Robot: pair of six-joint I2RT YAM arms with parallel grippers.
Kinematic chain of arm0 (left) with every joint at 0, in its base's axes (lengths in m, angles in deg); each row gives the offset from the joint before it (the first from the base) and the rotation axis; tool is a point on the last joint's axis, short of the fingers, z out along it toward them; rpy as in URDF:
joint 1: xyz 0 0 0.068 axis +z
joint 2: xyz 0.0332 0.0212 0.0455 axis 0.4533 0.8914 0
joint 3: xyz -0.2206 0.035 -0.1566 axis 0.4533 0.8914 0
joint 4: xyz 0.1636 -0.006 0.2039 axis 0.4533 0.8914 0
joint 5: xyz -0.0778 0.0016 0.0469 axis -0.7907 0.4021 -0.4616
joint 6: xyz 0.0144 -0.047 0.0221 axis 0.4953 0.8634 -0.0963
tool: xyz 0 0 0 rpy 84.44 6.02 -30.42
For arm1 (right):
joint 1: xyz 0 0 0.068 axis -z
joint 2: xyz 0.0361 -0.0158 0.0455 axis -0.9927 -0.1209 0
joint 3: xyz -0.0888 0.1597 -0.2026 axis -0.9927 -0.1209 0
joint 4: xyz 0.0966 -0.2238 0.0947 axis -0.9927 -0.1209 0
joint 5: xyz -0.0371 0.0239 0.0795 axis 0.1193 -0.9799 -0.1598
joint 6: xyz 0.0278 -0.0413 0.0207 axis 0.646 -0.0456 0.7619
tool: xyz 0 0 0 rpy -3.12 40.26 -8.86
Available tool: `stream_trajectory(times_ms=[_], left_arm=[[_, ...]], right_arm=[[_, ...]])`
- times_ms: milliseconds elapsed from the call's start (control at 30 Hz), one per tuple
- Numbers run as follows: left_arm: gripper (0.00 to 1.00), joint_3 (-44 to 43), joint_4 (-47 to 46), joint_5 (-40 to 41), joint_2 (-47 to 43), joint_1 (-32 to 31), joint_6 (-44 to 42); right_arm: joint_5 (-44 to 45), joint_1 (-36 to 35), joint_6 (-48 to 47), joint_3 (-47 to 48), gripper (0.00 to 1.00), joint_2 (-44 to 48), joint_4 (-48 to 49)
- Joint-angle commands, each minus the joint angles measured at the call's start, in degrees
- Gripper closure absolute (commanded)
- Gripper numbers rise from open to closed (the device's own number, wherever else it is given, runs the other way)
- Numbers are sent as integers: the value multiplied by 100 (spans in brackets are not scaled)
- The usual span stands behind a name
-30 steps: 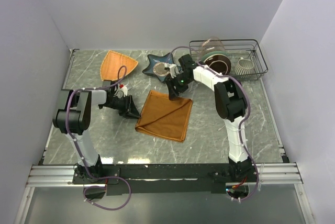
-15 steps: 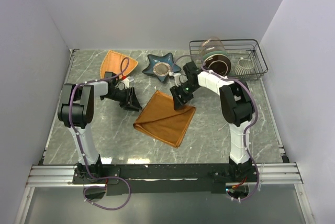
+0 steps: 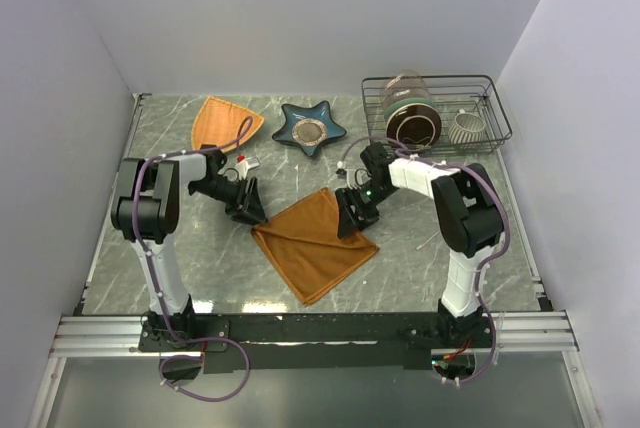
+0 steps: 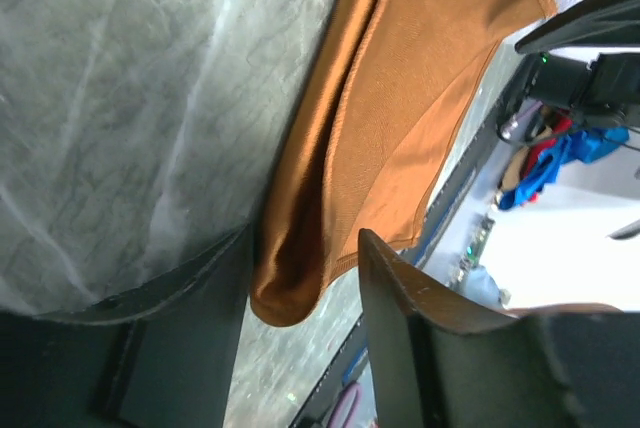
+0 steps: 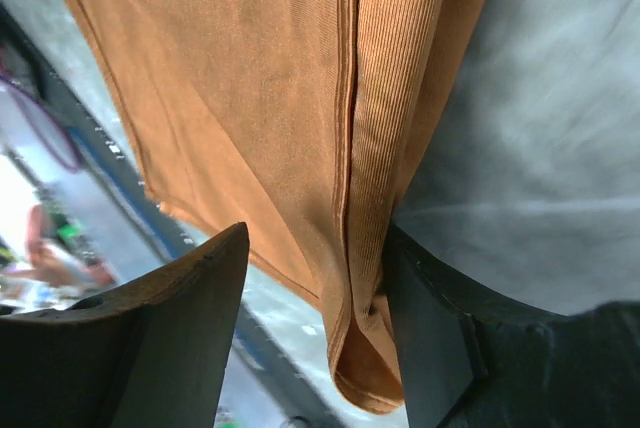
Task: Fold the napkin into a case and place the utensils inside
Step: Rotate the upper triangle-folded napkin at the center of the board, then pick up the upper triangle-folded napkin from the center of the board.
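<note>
1. The desk (image 3: 430,258) is grey marble, and I see it from above with both arm bases on its near edge.
2. The napkin (image 3: 315,246) lies folded in the middle of the desk, turned like a diamond with one corner towards the near edge.
3. A wire rack (image 3: 497,120) stands in the far right corner.
4. My right gripper (image 3: 352,223) is low over the napkin's right corner. Its fingers are spread, with the doubled hem lying between them against one finger.
5. My left gripper (image 3: 252,214) is at the napkin's left corner. Its fingers stand apart too, and the cloth tip sits between them without being pinched.
6. An orange triangular plate (image 3: 222,120) and a blue star dish (image 3: 310,128) sit by the far edge.
</note>
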Motion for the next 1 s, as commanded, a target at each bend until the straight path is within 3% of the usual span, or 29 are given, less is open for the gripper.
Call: stream_trajectory(times_ms=[0,233,467,600,700,733,833,967], left_arm=[[49,-313,596,388,428,29,-732],[58,-559,887,397,692,-50,-899],[52,-586,878,528,727,-261,-935],[65,-568,799,669,718,-278,-917],[81,-621,843,678,684,-278,-1075],[91,-629,852,669,666,-278,-1162],[99,-673,790,687,490,-296,-1355],[99,-630,712,748,104,-427,-1848]], right_arm=[[93,-31,425,-478,37,276,316],[172,-31,855,-892,38,338,729],[225,-40,979,-980,39,373,888],[269,-49,979,-998,40,400,870],[278,-40,900,-945,39,470,809],[278,-49,839,-875,39,566,791],[234,47,523,-534,35,768,625],[207,241,-118,249,29,848,405]])
